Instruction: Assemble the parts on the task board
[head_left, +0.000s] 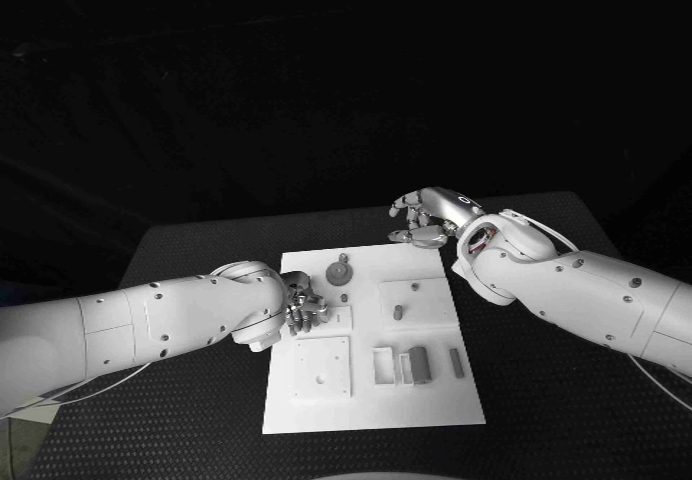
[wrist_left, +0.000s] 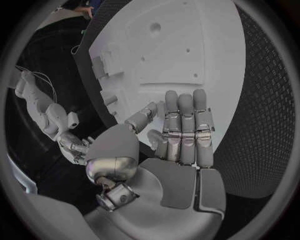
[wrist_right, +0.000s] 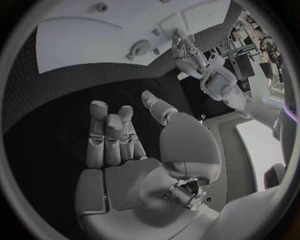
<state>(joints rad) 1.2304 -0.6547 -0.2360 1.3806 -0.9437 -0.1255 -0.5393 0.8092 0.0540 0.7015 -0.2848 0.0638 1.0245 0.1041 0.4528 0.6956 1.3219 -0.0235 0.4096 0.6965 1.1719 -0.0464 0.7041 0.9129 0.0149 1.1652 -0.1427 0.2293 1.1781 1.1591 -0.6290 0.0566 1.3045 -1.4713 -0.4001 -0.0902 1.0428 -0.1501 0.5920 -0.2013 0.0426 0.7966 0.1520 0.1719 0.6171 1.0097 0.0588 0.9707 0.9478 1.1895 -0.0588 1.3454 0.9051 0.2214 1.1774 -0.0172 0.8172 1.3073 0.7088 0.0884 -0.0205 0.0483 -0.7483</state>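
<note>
Where the black table (head_left: 188, 250) met a dark background, the white task board (head_left: 372, 400) lay at its middle, carrying grey parts (head_left: 420, 364) near its centre and a round part (head_left: 339, 272) toward its far end. Bare tabletop ran along both long edges of the board. The left hand (head_left: 300, 307) hovered over the board's left edge, fingers curled and together, holding a small part. The right hand (head_left: 421, 220) hung past the far right corner, fingers loosely curled, empty.
</note>
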